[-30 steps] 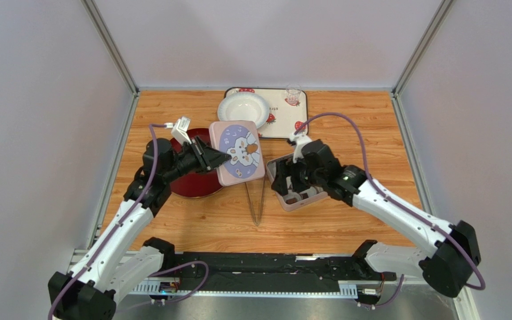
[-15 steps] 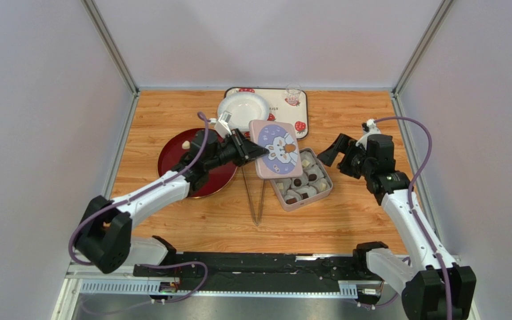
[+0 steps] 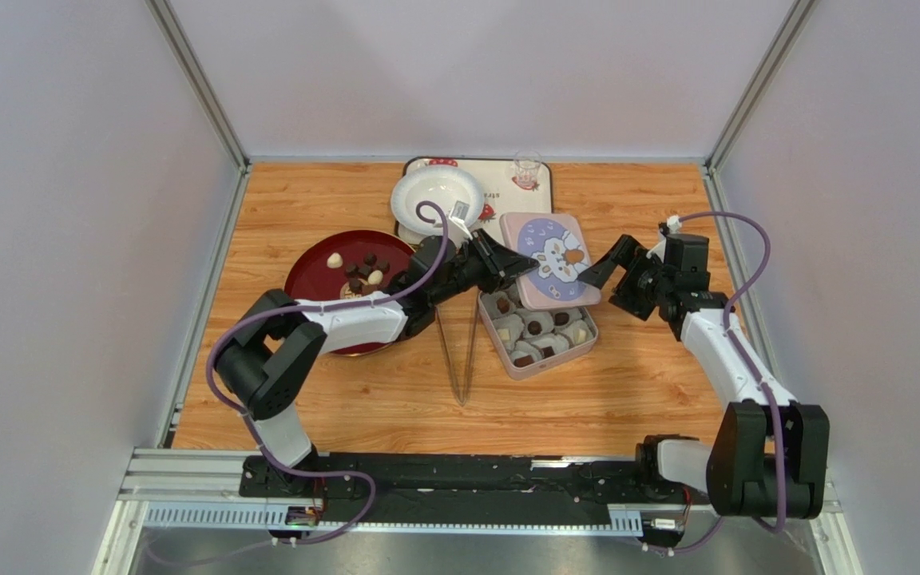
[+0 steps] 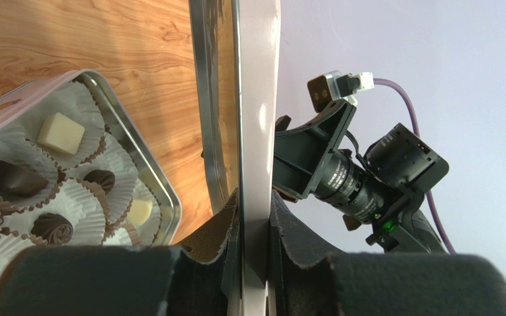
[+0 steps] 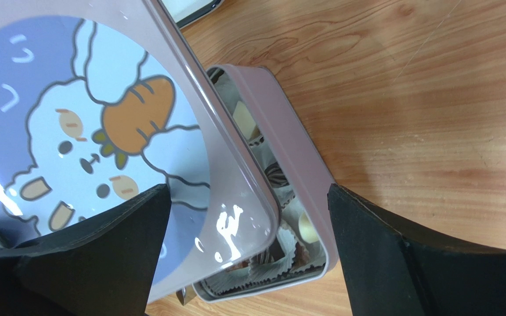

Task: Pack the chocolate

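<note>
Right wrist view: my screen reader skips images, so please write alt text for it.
A pink lid printed with a rabbit and carrot tilts over an open tin of chocolates in paper cups, on a wooden table. The right end effector is open, its fingers framing both sides.

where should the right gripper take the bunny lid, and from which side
Its free right rim, approached from the right, jaws straddling the thin edge. The lid hangs tilted above the tin with its left edge pinched in the left gripper, and its flat face looks too broad for the open right gripper.
</note>
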`<control>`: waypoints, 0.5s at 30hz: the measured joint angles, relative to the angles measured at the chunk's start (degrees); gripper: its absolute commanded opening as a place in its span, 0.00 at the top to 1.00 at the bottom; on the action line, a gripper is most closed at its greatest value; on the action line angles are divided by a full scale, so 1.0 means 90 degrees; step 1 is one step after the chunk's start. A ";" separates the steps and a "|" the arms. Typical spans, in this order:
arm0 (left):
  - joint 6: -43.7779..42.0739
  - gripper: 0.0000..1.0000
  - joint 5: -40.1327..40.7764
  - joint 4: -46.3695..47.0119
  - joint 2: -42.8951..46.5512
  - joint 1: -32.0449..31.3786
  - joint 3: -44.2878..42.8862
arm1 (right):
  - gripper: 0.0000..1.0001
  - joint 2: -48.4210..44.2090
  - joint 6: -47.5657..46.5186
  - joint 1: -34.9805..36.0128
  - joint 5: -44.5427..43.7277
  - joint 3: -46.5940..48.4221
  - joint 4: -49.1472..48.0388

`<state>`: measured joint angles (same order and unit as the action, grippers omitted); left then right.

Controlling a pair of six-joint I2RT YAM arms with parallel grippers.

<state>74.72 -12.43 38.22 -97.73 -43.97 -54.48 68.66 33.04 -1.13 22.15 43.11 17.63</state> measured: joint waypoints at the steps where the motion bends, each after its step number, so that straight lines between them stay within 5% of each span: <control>1: 0.0053 1.00 0.0075 0.0095 -0.0097 -0.0036 0.0000 | 0.08 0.0095 -0.0015 -0.0046 0.0029 0.0024 -0.0022; 15: 0.0546 1.00 0.0845 0.0787 -0.0578 -0.0614 0.0435 | 0.11 0.0867 -0.0403 -0.0274 0.0464 0.0143 -0.0335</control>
<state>79.64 -4.82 45.30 -102.94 -49.50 -50.57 76.47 29.41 -3.60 26.33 44.40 14.61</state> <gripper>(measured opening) 0.224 0.896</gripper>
